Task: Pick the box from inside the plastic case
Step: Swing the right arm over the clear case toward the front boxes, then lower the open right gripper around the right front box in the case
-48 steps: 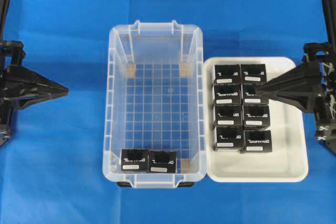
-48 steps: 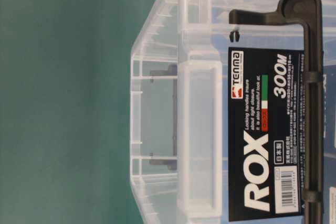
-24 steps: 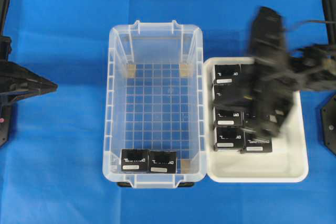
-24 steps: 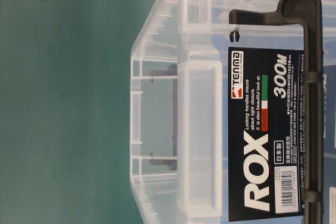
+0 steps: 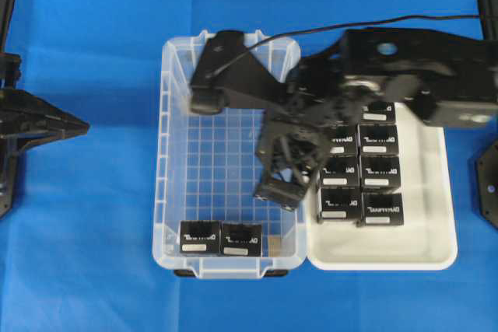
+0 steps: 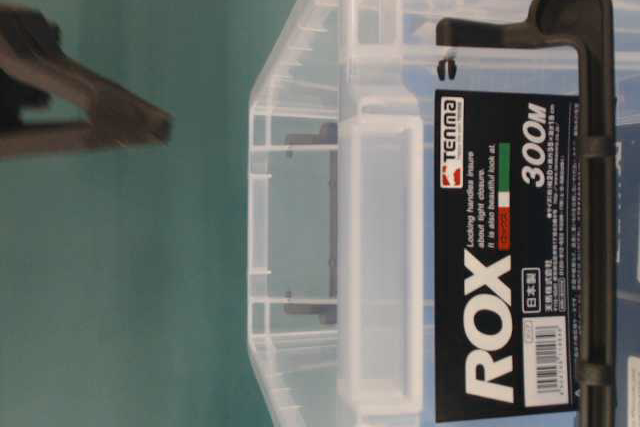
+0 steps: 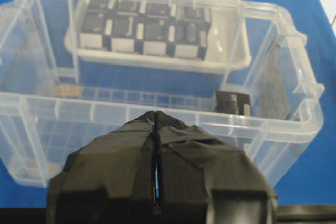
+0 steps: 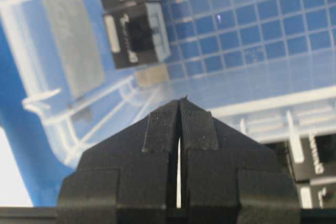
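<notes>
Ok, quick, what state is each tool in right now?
Left tool: closed, holding nothing, outside the plastic case.
Right tool: closed, empty, above the plastic case, no box gripped yet.

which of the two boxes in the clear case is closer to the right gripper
The right-hand box, a little way in from the case's right wall; the right gripper hovers nearer it than its left neighbour.
</notes>
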You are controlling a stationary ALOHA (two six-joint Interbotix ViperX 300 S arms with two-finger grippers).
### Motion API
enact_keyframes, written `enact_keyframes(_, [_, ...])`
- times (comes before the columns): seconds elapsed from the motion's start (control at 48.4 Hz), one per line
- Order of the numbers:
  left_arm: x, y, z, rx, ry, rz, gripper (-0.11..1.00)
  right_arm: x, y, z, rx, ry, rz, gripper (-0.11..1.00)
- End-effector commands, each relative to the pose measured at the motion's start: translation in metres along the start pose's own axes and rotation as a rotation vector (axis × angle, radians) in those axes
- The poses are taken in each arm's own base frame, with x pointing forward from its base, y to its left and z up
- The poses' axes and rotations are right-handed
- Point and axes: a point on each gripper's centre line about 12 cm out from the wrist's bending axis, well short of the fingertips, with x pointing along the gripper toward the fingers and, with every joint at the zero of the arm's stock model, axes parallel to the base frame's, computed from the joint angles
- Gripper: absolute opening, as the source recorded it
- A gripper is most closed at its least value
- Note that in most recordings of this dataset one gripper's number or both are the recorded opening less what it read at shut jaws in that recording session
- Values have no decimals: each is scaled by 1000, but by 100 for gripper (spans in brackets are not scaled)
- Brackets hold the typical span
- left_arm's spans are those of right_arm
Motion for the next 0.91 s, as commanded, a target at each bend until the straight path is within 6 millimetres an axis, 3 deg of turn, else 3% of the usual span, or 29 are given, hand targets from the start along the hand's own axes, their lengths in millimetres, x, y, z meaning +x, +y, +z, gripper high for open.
enact_keyframes(0.0, [0, 0, 7, -10, -12, 1, -6, 10, 3, 8, -17, 15, 35, 0])
enact_keyframes(0.207, [0, -1, 5, -24, 3, -1, -6, 48, -7, 11, -18, 108, 145, 2])
enact_keyframes(0.351, [-2, -1, 7, -24, -6, -2, -6, 64, -11, 12, -45, 141, 185, 5])
enact_keyframes(0.888, [-4, -5, 6, -20, -2, -22, -6, 95, -11, -1, -234, 138, 203, 13])
